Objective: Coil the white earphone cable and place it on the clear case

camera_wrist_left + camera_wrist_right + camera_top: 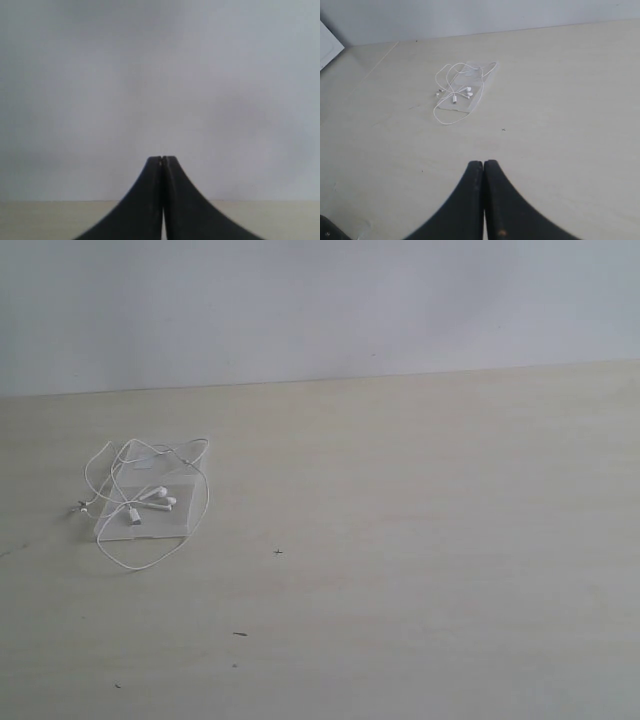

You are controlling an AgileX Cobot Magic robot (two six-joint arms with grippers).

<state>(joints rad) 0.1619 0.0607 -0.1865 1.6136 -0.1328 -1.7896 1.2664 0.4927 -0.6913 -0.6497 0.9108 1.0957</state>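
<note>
Left gripper (pixel 162 160) and right gripper (pixel 483 163) both have their jaws pressed fully together with nothing between them, and both are well apart from the task items. The white earphone cable (pixel 160 496) lies in loose, untidy loops on the left part of the pale surface (pixel 420 540) in the exterior view. It is draped over and around the clear case (pixel 168 526) – the earbuds rest on the case, and one loop trails off its near edge onto the surface.

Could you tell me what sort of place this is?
Probably a bare lab test bench: a plain pale table against a blank grey wall, with a white earphone cable draped loosely over a clear case.
</note>
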